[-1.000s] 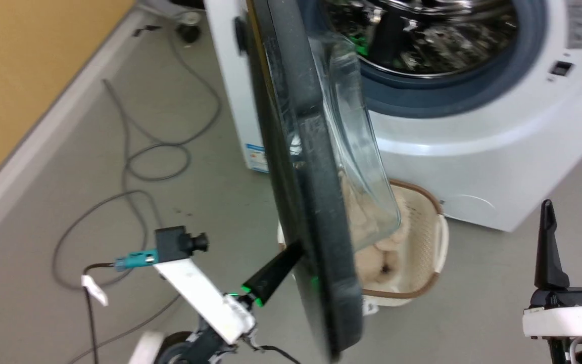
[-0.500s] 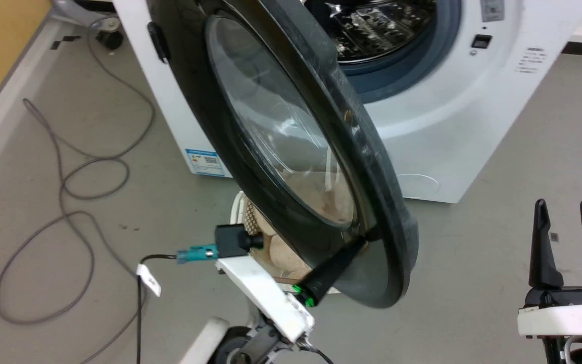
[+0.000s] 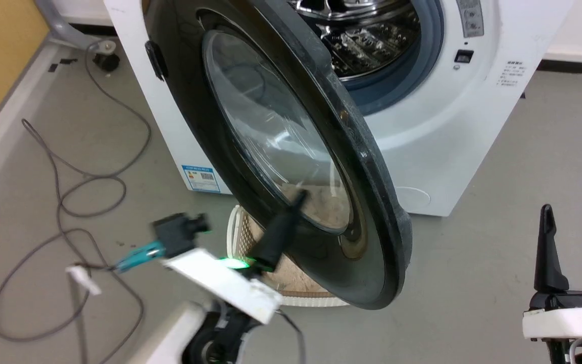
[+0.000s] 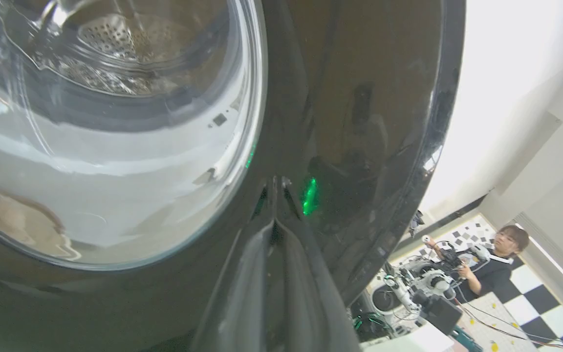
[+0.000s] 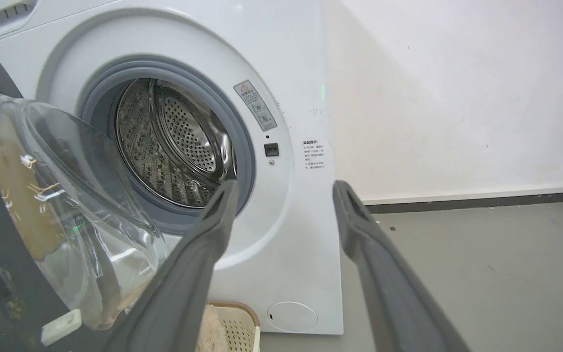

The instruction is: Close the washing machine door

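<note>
Now the left end effector [image 3: 296, 201], fingers together, is drawing back from the outer face of the half-open door [image 3: 271, 131] at its 5 o'clock, the machine [image 3: 442, 136] lying toward 1 o'clock behind it, while the right end effector [image 3: 569, 211], fingers apart, is waiting farther off at 4 o'clock.

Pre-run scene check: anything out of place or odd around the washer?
A cream perforated basket sits under the half-open glossy black round door, before the white washing machine; loose grey cable loops over the floor to its left.
</note>
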You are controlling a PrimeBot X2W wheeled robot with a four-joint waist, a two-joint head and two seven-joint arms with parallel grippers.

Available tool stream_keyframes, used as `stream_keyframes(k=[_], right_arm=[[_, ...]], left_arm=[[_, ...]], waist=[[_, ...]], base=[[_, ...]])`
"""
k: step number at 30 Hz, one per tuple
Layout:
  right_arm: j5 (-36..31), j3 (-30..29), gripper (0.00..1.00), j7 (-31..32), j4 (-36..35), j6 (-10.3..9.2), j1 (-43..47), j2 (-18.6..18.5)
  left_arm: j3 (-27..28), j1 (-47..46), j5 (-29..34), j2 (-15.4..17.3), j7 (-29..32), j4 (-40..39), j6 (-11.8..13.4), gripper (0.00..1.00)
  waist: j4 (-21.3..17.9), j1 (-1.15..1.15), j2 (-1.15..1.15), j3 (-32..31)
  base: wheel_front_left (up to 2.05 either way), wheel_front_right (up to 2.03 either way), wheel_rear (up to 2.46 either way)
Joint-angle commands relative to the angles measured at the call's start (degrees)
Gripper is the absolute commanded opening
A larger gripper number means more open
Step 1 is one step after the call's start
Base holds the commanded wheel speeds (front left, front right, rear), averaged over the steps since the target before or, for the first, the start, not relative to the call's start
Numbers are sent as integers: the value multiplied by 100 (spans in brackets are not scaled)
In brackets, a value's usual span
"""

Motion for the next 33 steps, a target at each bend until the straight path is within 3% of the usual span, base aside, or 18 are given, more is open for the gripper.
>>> stream_keyframes(k=[1,4,7,9,12,13,16,17,18,22,30,31,32,33], right_arm=[[33,-43,100,-25,-2,5,33,11],[11,-128,100,-25,-14,5,33,11],[-38,-241,100,-25,-73,5,5,11],[-75,-312,100,-25,-119,5,-28,11],[-147,-370,100,-25,-202,5,-80,11],[-147,-370,100,-25,-202,5,-80,11],[-204,-395,100,-25,-301,5,-160,11],[-219,-397,100,-25,-354,5,-189,11],[-237,-389,100,-25,-405,5,-217,11],[-211,-302,100,-25,-630,5,-343,11],[197,-2,100,-25,-1191,5,-762,11],[286,58,93,-25,-1283,5,-824,11],[355,134,51,-25,-1389,5,-888,11],[432,225,23,-25,-1492,5,-942,11]], left_arm=[[29,-101,275,199,-380,131,-26,0],[288,-176,1155,443,-783,599,35,0],[975,-205,2329,373,-847,814,680,0],[1552,-82,3003,141,-850,630,990,0],[1997,159,4150,29,-851,380,1389,0],[1997,159,4150,29,-851,380,1389,0],[2270,439,4963,-65,-852,156,1696,0],[2330,544,5215,-66,-852,92,1802,31],[2341,651,5487,-17,-852,75,1900,100],[2424,1043,6126,52,-852,44,2190,100],[2584,1662,6467,-66,-853,-8,2154,100],[2625,1720,6486,-103,-853,-28,2137,100],[2665,1774,6530,-125,-853,-30,2130,100],[2697,1821,6560,-158,-853,-24,2115,100]], waist=[[13,0,0,-64],[48,0,0,-133],[100,0,0,-186],[137,0,0,-218],[193,0,0,-271],[193,0,0,-271],[243,0,0,-333],[262,0,0,-358],[278,0,0,-379],[335,0,0,-457],[437,0,0,-524],[450,0,0,-524],[463,0,0,-521],[476,0,0,-517]], base=[[0,0,0],[0,0,0],[0,0,0],[0,0,0],[0,0,0],[0,0,0],[0,0,0],[0,0,0],[0,0,0],[0,0,0],[0,0,0],[0,0,0],[0,0,0],[0,0,0]])
